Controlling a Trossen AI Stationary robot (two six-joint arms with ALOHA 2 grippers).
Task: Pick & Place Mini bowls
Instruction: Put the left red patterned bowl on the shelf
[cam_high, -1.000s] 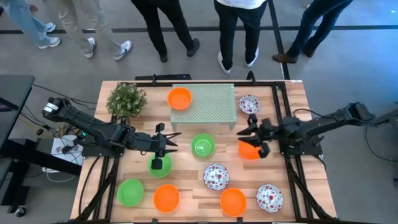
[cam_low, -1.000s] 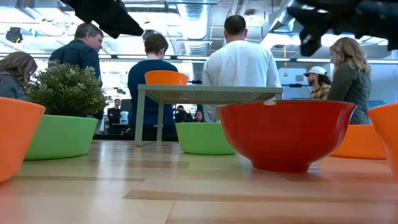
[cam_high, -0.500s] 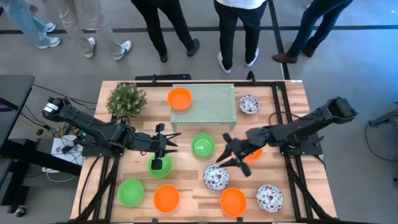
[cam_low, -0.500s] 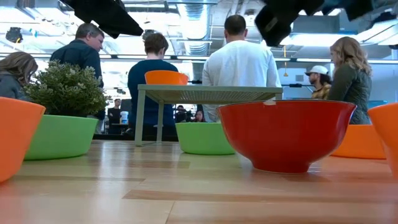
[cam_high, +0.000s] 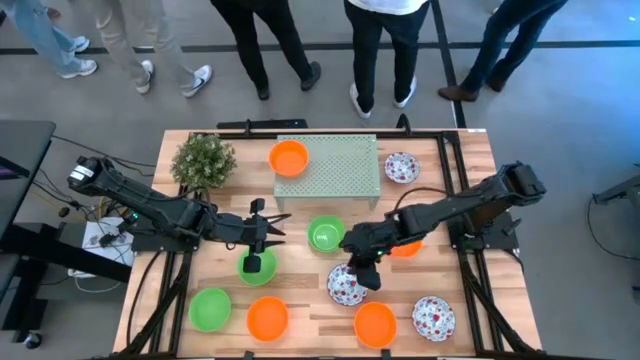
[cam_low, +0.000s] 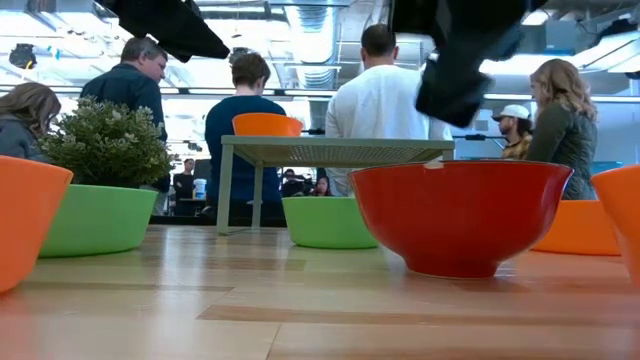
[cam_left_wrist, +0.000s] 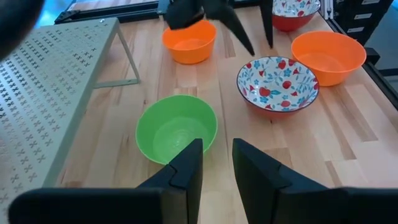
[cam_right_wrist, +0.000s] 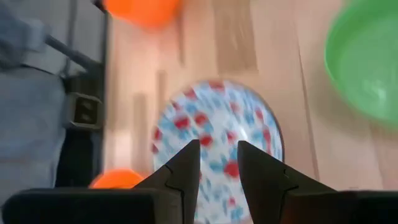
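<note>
The right gripper (cam_high: 362, 268) hangs over the middle of the light wooden bench (cam_high: 300, 245), directly above the near rim of the white mini bowl with red and blue floral speckles (cam_high: 347, 285). In the right wrist view that round, shallow bowl (cam_right_wrist: 214, 146) lies just ahead of the two dark fingers (cam_right_wrist: 186, 165), which stand a little apart with nothing between them, so a short drop should put one finger inside the rim and one outside. A round bowl has no long axis, so any stretch of rim will serve.

The right arm is clearly the nearer one. The left gripper (cam_high: 257, 247) waits over a bright green plastic mini bowl (cam_high: 257, 265), its fingers (cam_left_wrist: 189, 163) also slightly apart and empty.

Neighbours crowd this spot: another green mini bowl (cam_high: 326, 234) just beside, an orange mini bowl (cam_high: 404, 243) under the right arm, and a second orange one (cam_high: 375, 324) toward the bench's front edge. The freest room looks to be straight up
</note>
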